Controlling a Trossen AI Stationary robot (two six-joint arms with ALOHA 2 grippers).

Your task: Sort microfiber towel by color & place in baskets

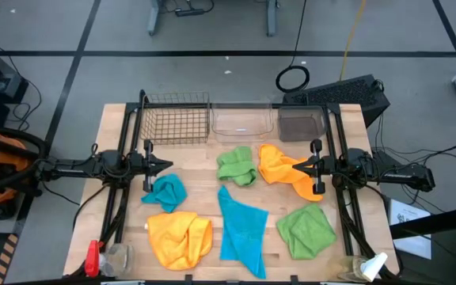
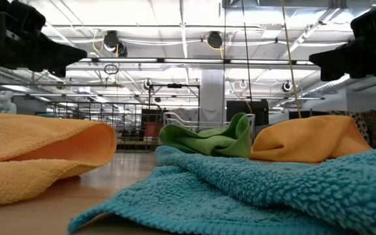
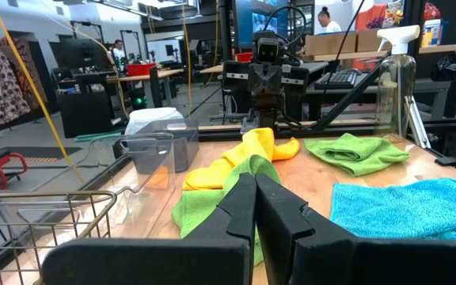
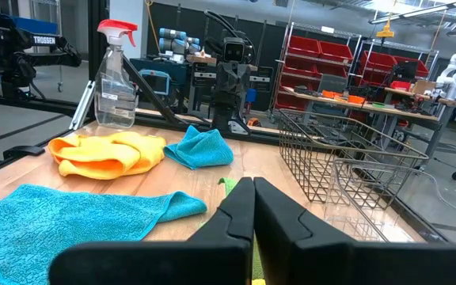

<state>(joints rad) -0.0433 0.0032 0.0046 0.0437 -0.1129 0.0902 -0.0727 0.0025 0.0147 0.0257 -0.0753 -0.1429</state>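
Note:
Six microfiber towels lie on the wooden table [image 1: 117,158]: a green one [image 1: 237,166] and an orange one [image 1: 279,168] in the middle, a small teal one [image 1: 166,191], a yellow one [image 1: 179,237], a large teal one [image 1: 242,229] and a second green one [image 1: 305,231] nearer the front. At the far edge stand a wire-mesh basket [image 1: 176,119], a clear tub [image 1: 242,120] and a dark grey tub [image 1: 301,123]. My left gripper [image 1: 165,165] is shut and held level above the table's left side. My right gripper [image 1: 298,166], also shut, hovers level over the orange towel's edge.
A spray bottle with a red top [image 1: 93,257] stands at the near left corner, and another spray bottle [image 1: 370,267] at the near right corner. Black frame rails [image 1: 347,198] run along both sides of the table. People work in the room beyond.

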